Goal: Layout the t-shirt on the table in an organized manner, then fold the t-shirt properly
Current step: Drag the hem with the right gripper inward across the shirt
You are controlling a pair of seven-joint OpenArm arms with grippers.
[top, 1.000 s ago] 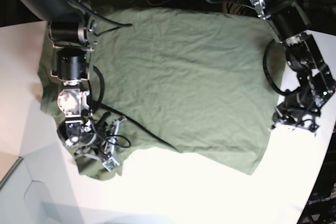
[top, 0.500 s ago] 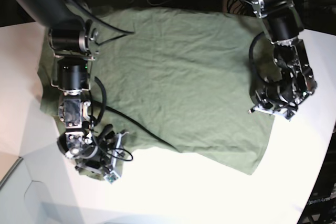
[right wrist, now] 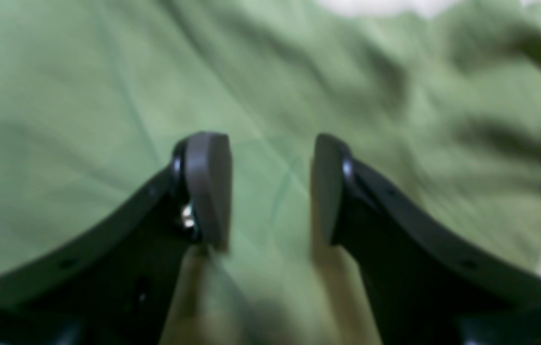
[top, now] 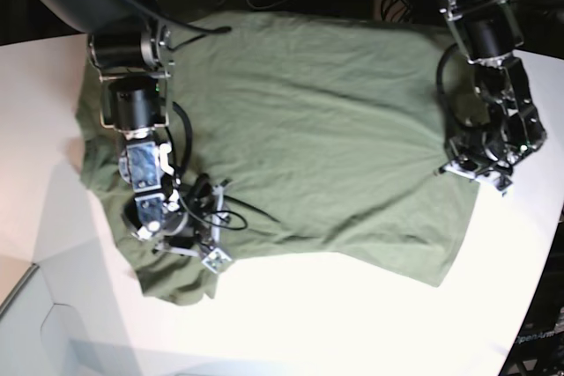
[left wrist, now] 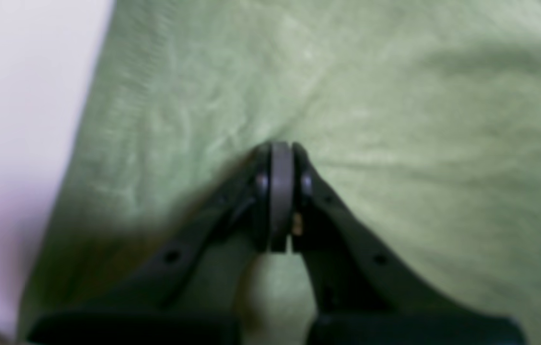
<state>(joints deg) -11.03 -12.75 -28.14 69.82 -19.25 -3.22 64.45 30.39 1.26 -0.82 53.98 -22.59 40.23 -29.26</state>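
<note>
At your 7 o'clock in the base view, your right gripper point(top: 214, 222) stands with jaws apart, empty, over the lower sleeve area of the t-shirt point(top: 308, 129). The shirt lies spread but wrinkled on the white table point(top: 352, 332), reaching to 12 o'clock. At 3 o'clock your left gripper point(top: 471, 171) is pinched closed on the shirt's edge. Expect light, limp, clingy cotton that drags and bunches; take it at hems, corners or seams. Only the left wrist view shows fabric puckering at the closed tips; only the right wrist view shows the open gap.
</note>
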